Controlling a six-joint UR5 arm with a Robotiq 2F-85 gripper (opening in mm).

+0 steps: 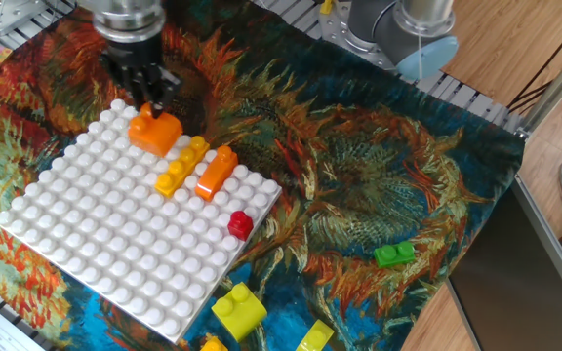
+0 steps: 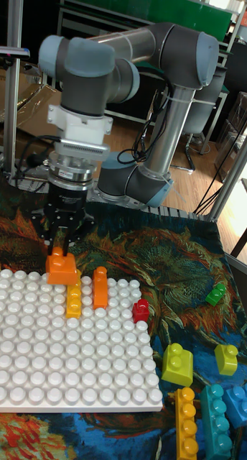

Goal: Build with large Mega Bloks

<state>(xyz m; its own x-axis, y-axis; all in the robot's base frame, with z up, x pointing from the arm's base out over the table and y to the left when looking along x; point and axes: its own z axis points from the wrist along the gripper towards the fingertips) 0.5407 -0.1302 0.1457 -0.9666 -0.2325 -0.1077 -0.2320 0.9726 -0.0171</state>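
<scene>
Gripper (image 1: 145, 93) clamped on orange block (image 1: 154, 131) at far edge of white baseplate (image 1: 86, 244), beside yellow bar (image 1: 182, 165) and orange bar (image 1: 216, 173); red block (image 1: 240, 224) near right edge; near half of baseplate studs bare

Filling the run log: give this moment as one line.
gripper: shut on orange brick | brick: at baseplate far edge | on plate: yellow bar, orange bar, red cube

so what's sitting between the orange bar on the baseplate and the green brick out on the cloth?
Only the red one-stud block near the baseplate corner lies roughly between the orange bar and green brick; beyond it, bare patterned cloth. Clearest in the fixed view.
</scene>
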